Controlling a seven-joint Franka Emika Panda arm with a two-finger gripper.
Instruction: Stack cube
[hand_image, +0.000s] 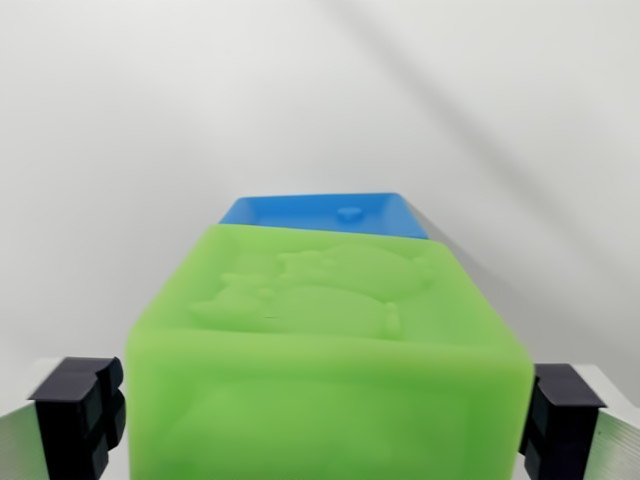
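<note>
The fingers (320, 420) are closed on the green cube (325, 350), low in the frame centre, gripping its two side faces. It looks light, stiff and smooth, so perhaps slippery. The blue cube (325, 215) lies just behind it.

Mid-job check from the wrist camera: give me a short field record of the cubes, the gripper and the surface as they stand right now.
view: wrist view only
held object: green cube, filling the lower middle of the picture, embossed relief on its upper face
gripper: gripper, dark fingers at either side of the green cube, closed on it
second object: blue cube, partly hidden beyond the green cube, only its top showing
contact between cubes: cannot tell from this angle
surface: plain white surface, nothing else on it in view
</note>
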